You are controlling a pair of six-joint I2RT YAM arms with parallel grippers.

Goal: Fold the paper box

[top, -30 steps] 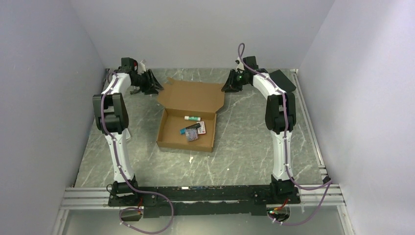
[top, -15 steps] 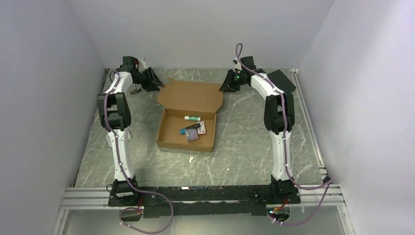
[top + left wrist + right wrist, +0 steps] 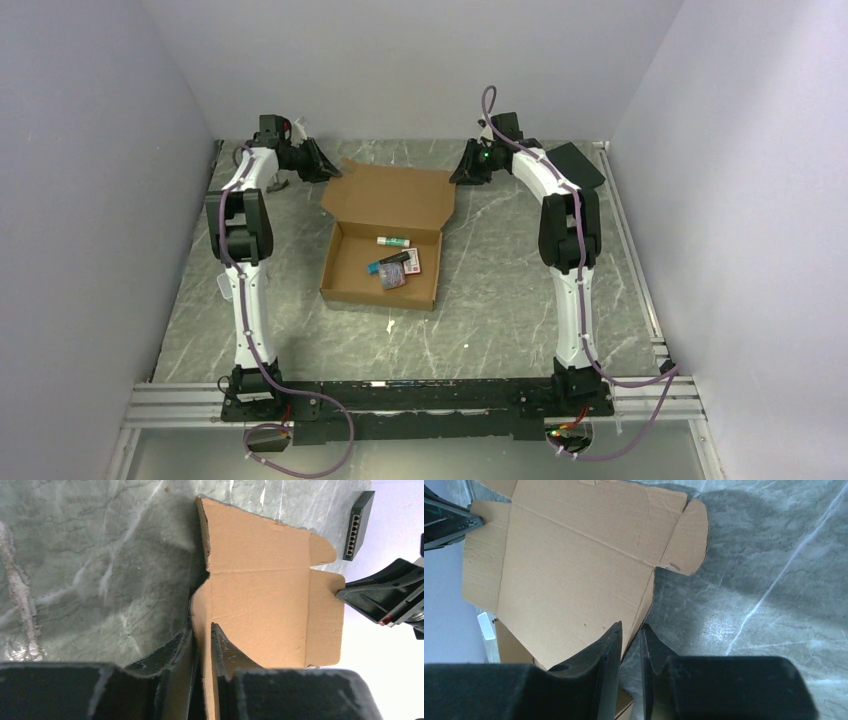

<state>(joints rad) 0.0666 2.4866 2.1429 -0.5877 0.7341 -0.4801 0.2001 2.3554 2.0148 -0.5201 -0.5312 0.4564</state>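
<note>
While the paper box (image 3: 383,262) sits near the table's (image 3: 500,300) far edge, left gripper (image 3: 201,627) and right gripper (image 3: 630,626) pinch its lid's (image 3: 390,195) opposite sides.

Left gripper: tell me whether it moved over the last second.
Yes. The left gripper has shifted right, toward the left edge of the paper box lid.

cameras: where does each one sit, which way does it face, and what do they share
Top external: above and behind the bases, looking down the table; both arms whole, left gripper and right gripper at the paper box lid.
Left wrist: on the left arm, looking along its own fingers across the lid to the right gripper.
Right wrist: mirrored, the left gripper opposite.
Shared: both wrist views show the lid.
</note>
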